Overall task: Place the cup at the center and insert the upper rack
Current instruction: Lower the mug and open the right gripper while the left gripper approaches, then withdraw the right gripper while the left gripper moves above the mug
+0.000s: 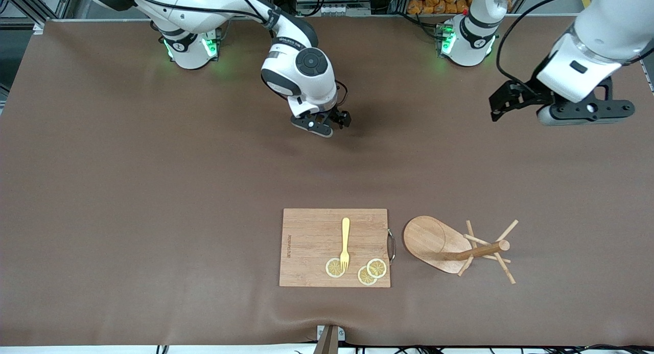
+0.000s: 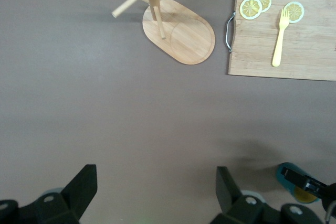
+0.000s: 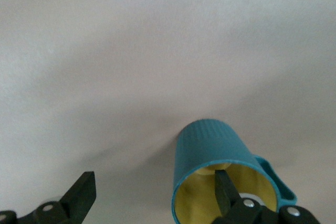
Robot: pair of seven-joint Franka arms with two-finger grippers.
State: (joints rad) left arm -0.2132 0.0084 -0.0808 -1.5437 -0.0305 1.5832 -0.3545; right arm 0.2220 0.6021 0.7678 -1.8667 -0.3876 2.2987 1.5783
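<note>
while the right gripper [image 1: 327, 123] hangs low over the bare table mid-way between the bases and the board [image 1: 334, 248], we judge the first step is in hand: setting the cup [image 3: 220, 174] at the center. in the right wrist view its fingers are spread, one finger [image 3: 224, 191] inside the cup's mouth and the other outside, so we can't say it is pinched. the rack [image 1: 460, 245] stands on the table just beside the board, toward the left arm's end. the left gripper [image 1: 516, 102] moves through the air with its fingers wide apart, over that end. next, we think, the cup must be let go cleanly and the rack fetched.
</note>
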